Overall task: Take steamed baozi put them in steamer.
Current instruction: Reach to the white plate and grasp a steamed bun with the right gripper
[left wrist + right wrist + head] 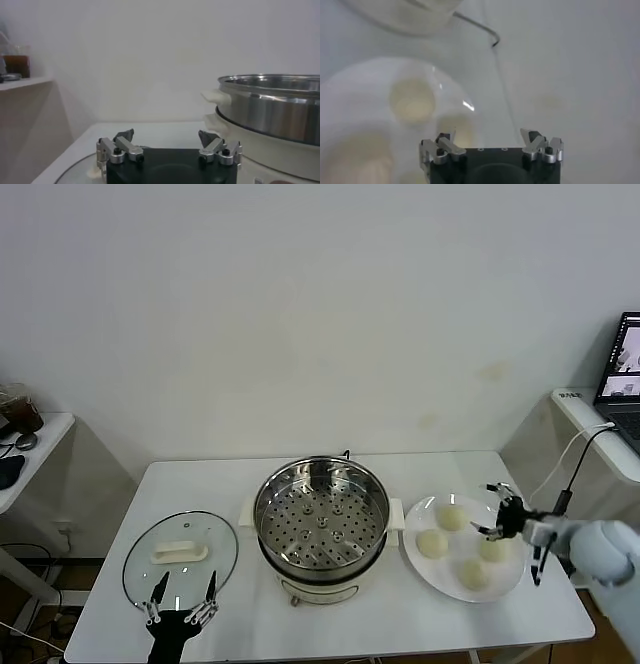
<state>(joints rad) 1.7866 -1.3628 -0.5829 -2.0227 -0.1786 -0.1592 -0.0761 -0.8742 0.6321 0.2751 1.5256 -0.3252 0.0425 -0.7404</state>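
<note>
Several cream-white steamed baozi lie on a flat white plate [430, 580] right of the steamer: one [452, 517] at the back, one [431, 543] on the left, one [472, 574] in front. The steamer [320, 524] is a shiny steel pot on a cream base at mid table, its perforated tray bare. My right gripper [490, 511] hovers open over the plate's right side, well above the baozi [492, 550]; its wrist view shows baozi [411, 100] below the open gripper [490, 140]. My left gripper [183, 594] is open and holds nothing above the lid, with the steamer [272, 107] to its side.
A round glass lid [180, 554] with a white handle lies left of the steamer. A side table [25, 454] with dark items stands at far left. A laptop [622, 374] and a cable [575, 454] are at far right. The table's front edge runs close below my left gripper.
</note>
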